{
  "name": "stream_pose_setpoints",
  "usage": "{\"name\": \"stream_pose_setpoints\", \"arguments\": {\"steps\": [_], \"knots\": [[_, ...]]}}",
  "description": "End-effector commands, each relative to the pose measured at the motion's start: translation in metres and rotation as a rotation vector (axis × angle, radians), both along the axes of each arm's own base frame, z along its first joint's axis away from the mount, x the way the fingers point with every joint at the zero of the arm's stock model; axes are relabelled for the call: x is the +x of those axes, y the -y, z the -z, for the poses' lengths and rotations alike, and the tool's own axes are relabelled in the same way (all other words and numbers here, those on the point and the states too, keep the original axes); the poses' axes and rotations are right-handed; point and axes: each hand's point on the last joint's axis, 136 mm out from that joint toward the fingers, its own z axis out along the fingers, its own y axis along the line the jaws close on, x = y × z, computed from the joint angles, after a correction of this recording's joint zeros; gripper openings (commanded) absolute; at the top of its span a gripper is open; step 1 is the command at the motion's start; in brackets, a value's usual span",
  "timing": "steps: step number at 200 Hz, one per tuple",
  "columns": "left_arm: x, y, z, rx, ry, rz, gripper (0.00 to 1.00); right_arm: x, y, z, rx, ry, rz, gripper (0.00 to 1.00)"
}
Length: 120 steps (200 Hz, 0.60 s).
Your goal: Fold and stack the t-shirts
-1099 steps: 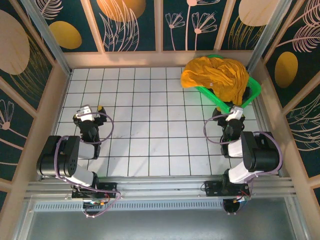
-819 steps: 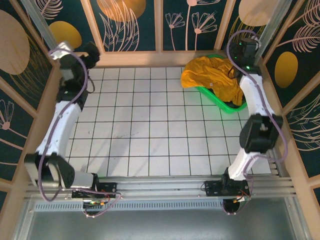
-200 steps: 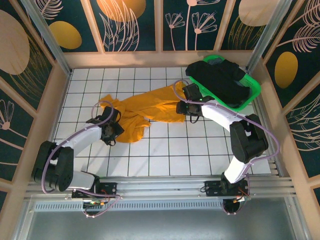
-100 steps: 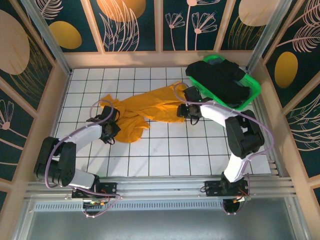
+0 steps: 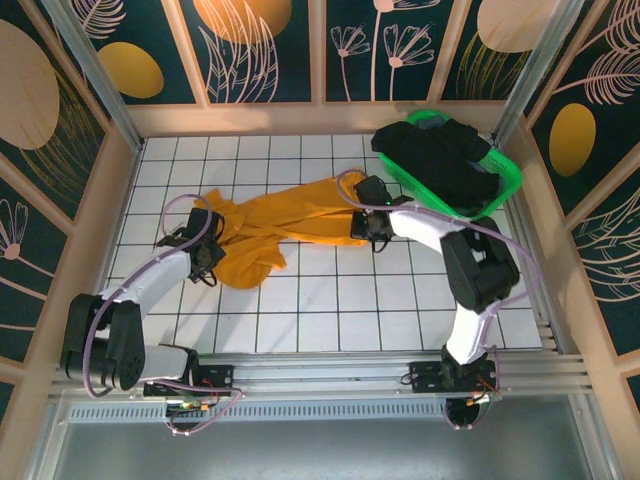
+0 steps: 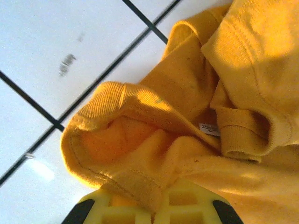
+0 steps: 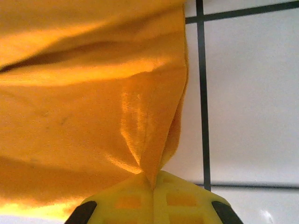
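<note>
Lying stretched across the tiled surface [image 5: 330,300], the mustard t-shirt [image 5: 290,218] is gripped at its 9 o'clock end, apparently near the collar [image 6: 110,95], by the closed left claw [image 6: 156,205] and at its 3 o'clock end by the closed right claw [image 7: 153,193]. The black t-shirt [image 5: 440,165] fills the green basket [image 5: 508,182] at 1 o'clock.
</note>
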Motion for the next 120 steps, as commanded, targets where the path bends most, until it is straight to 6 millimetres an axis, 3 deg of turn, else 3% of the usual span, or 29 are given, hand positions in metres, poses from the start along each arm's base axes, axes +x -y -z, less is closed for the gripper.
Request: {"name": "stream_pose_setpoints", "arguments": {"steps": [1,17,39,60,82,107,120], "knots": [[-0.011,-0.025,-0.013,0.109,-0.004,-0.057,0.00,-0.022,-0.002,-0.058,0.029,0.123,-0.020,0.00],[-0.015,-0.036,-0.022,0.147,0.013,-0.099,0.00,-0.052,-0.007,-0.085,0.035,0.161,-0.080,0.00],[-0.022,-0.049,-0.034,0.196,0.042,-0.150,0.00,-0.093,-0.022,-0.139,0.110,0.256,-0.161,0.00],[-0.024,-0.055,-0.044,0.220,0.078,-0.174,0.00,-0.102,-0.020,-0.184,0.191,0.339,-0.109,0.00],[-0.025,-0.057,-0.048,0.222,0.097,-0.189,0.00,-0.067,-0.013,-0.206,0.232,0.399,-0.035,0.00],[-0.023,-0.058,-0.053,0.222,0.116,-0.204,0.00,0.005,-0.001,-0.212,0.263,0.438,0.082,0.00],[-0.021,-0.059,-0.057,0.228,0.125,-0.207,0.00,0.052,0.016,-0.221,0.247,0.480,0.172,0.00]]}}
